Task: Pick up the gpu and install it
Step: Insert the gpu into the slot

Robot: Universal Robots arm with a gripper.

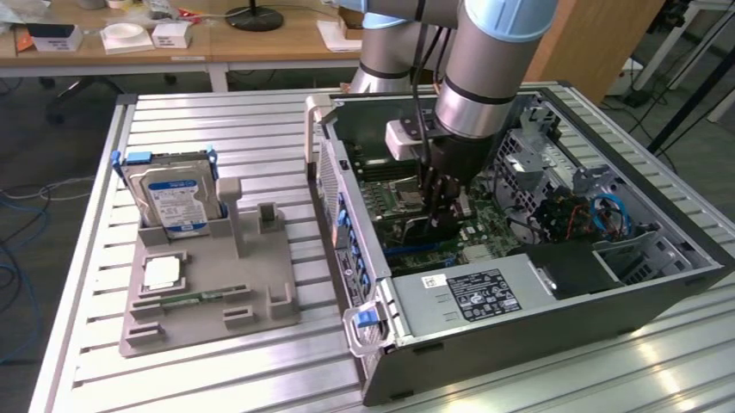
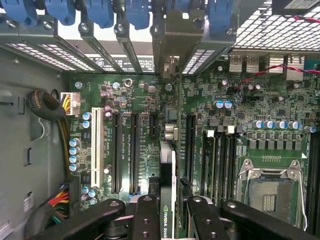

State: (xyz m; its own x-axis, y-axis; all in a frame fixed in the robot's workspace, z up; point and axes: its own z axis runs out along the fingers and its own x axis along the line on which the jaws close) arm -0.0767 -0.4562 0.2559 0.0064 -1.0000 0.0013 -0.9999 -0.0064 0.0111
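The claw point(image 2: 167, 212) is drawn in narrow and pinches the gpu point(image 2: 168, 165) by its upper edge, one black finger point(image 2: 146, 215) on each flat face of the thin card. In the wrist view the card stands on edge between the fingers, a green strip with white lettering showing at the grip, and its far end runs toward the silver bracket point(image 2: 177, 42) seated among the blue slot clips point(image 2: 100, 12) at the rear wall of the computer case point(image 1: 643, 301).

The landmark is that open computer case, lying on its side on the ribbed metal tabletop point(image 1: 230, 120). The arm point(image 1: 488, 60) reaches down into the case from above, with the claw point(image 1: 440, 219) low over the motherboard point(image 2: 125, 100), near the case's middle. The gpu point(image 1: 431, 231) is inside the case, upright over the long black expansion slots point(image 2: 134, 150); whether its lower edge is fully seated in a slot cannot be told. The empty processor socket point(image 2: 272, 192) lies on the board just beside the card.

Outside the case, toward the exterior view's left, a grey holder tray point(image 1: 206, 301) sits on the tabletop. A silver hard drive point(image 1: 175, 200) with a blue-white label stands upright in it, and a small green memory stick point(image 1: 195, 298) lies flat on it, well apart from the case.
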